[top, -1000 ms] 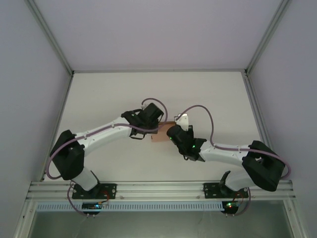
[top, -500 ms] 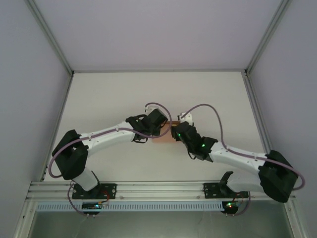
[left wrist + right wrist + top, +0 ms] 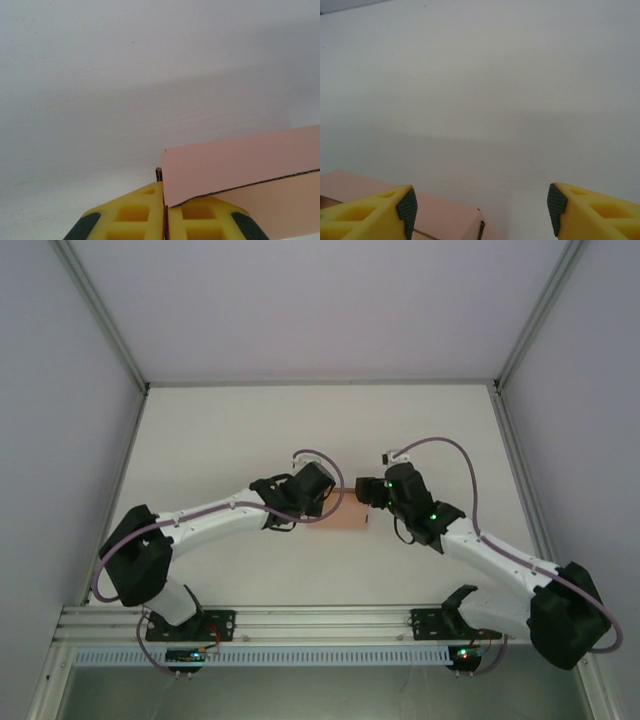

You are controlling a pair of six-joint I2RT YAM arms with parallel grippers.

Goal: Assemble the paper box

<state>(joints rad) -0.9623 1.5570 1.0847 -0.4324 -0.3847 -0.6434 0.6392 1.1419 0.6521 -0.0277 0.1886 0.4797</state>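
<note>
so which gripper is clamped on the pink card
The left gripper: its yellow fingers are shut on an edge of the paper box, while the right gripper stands wide open.

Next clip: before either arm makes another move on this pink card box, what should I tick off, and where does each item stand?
1. Hold: left gripper shut on an edge of the salmon-pink thin card paper box: ok.
2. Free arm: right gripper open, holding nothing: ok.
3. Right gripper apart from the box: cannot tell; a box corner sits close beside one yellow finger.
4. Box between both arms, over the white table: ok.
5. Flaps folded and locked: cannot tell; the arms hide much of it.
</note>
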